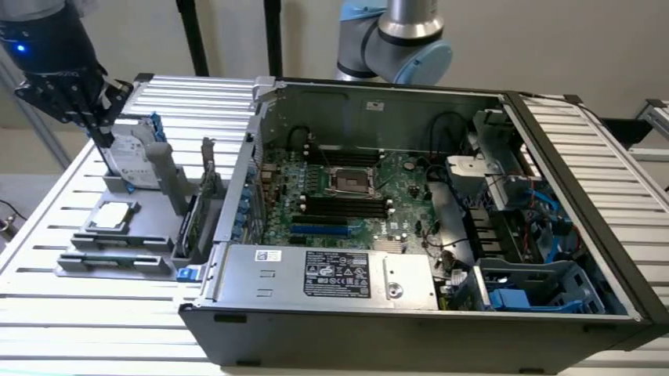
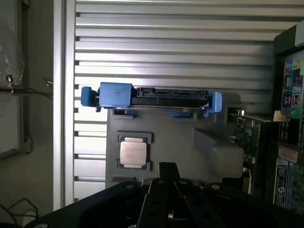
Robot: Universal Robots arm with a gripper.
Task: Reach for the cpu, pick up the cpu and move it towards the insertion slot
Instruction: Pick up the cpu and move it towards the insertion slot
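Observation:
The cpu (image 1: 113, 215), a small flat square chip with a silvery top, lies in a recess of the grey holder (image 1: 157, 235) on the exterior view's left; in the wrist view the cpu (image 2: 133, 153) lies flat and uncovered. My gripper (image 1: 105, 139) hangs above and behind the chip, close to the upright hard drive, with its fingers together and nothing between them. In the wrist view the gripper (image 2: 167, 167) tips sit just beside the chip. The insertion slot (image 1: 352, 182), a square socket with a metal frame, sits on the motherboard inside the open computer case.
A silver hard drive with a blue bracket (image 1: 136, 157) (image 2: 152, 97) stands on the holder behind the chip. A green card (image 1: 199, 211) stands on edge beside the case wall (image 1: 246, 180). The black case (image 1: 418, 313) rests on a slatted white table (image 1: 63, 313).

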